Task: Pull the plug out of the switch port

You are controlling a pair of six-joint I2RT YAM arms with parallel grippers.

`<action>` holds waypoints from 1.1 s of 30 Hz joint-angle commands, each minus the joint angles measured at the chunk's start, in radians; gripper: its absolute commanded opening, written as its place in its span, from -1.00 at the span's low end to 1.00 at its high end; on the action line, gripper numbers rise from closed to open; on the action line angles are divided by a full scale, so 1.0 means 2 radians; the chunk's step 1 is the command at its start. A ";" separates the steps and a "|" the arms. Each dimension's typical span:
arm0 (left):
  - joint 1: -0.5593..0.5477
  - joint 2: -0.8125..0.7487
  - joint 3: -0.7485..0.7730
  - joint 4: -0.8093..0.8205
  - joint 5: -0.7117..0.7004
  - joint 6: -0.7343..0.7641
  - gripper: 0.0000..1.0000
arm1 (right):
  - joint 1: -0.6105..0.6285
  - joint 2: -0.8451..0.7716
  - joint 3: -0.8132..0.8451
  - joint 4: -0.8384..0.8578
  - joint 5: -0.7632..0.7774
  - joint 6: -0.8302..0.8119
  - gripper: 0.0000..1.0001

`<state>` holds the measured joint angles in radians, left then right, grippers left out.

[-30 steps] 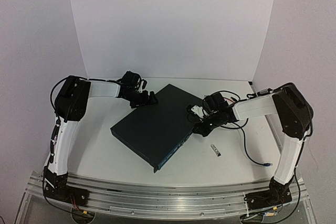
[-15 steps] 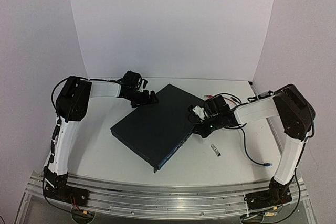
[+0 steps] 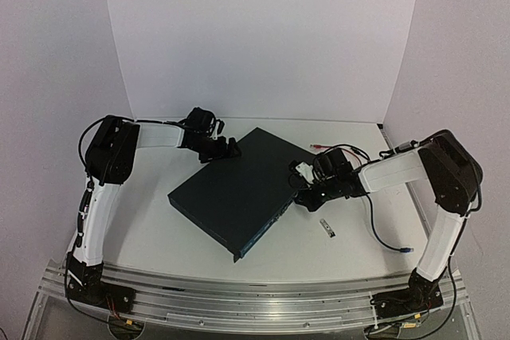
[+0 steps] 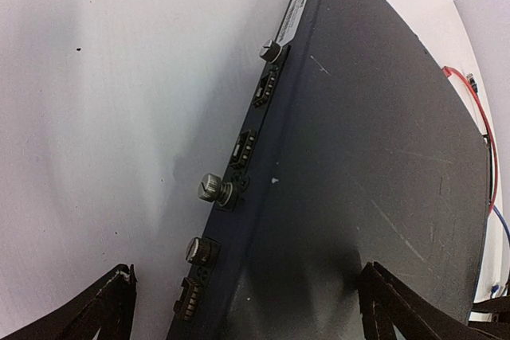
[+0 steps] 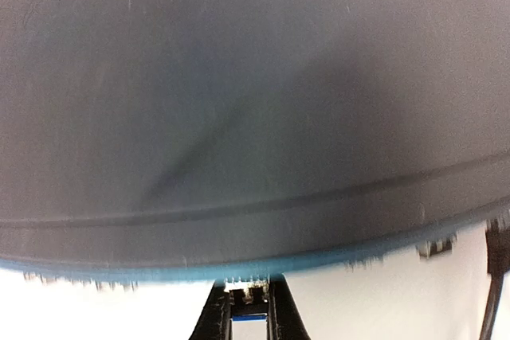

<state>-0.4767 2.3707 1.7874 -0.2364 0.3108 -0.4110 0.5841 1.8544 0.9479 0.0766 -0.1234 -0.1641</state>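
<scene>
The switch [image 3: 235, 193] is a flat dark box lying askew mid-table; its blue-tinged socket face [image 3: 267, 228] points to the near right. My right gripper [image 3: 303, 197] is at that face. In the right wrist view its fingers are shut [image 5: 249, 316] on a small plug [image 5: 249, 305] with a blue tab, whose end meets the blue edge [image 5: 335, 256]. My left gripper [image 3: 229, 149] is open, astride the switch's far-left edge [image 4: 239, 157]; its fingertips [image 4: 107, 308] stand wide apart on either side, and its mid-point [image 4: 247, 320] lies over that edge, partway along it.
A small silver module [image 3: 326, 228] lies on the table near the right gripper. A black cable with a blue tip [image 3: 406, 251] trails near the right arm, and a red wire [image 3: 327, 146] lies behind it. White walls enclose the back and sides.
The right wrist has shifted slightly to the right, still by the switch's socket face. The switch and the left arm have not moved.
</scene>
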 commanded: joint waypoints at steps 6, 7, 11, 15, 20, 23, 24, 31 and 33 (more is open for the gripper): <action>0.003 0.039 -0.013 -0.075 -0.028 0.006 0.93 | -0.010 -0.047 -0.015 -0.099 0.010 0.009 -1.00; 0.003 0.038 -0.014 -0.075 -0.028 0.006 0.93 | -0.010 -0.051 -0.019 -0.099 0.018 0.006 -1.00; 0.003 0.038 -0.014 -0.074 -0.025 0.006 0.93 | -0.011 -0.069 -0.036 -0.097 0.027 0.009 -1.00; 0.003 0.037 -0.012 -0.072 -0.018 0.006 0.93 | -0.010 -0.098 -0.054 -0.097 0.038 0.029 -1.00; 0.003 0.035 -0.016 -0.067 -0.009 0.006 0.93 | -0.010 -0.149 -0.082 -0.098 0.026 0.046 -1.00; 0.003 0.035 -0.017 -0.066 -0.005 0.006 0.93 | -0.009 -0.170 -0.090 -0.113 0.010 0.056 -1.00; 0.003 0.035 -0.018 -0.065 -0.005 0.006 0.93 | -0.008 -0.175 -0.091 -0.124 0.008 0.057 -1.00; 0.003 0.034 -0.022 -0.059 0.006 0.005 0.93 | 0.048 -0.173 -0.095 -0.164 0.033 0.055 -1.00; 0.003 0.035 -0.024 -0.057 0.009 0.004 0.93 | 0.058 -0.160 -0.095 -0.163 0.031 0.066 -0.98</action>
<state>-0.4767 2.3707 1.7857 -0.2331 0.3219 -0.4086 0.6478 1.5083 0.7633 -0.2107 -0.0718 -0.0658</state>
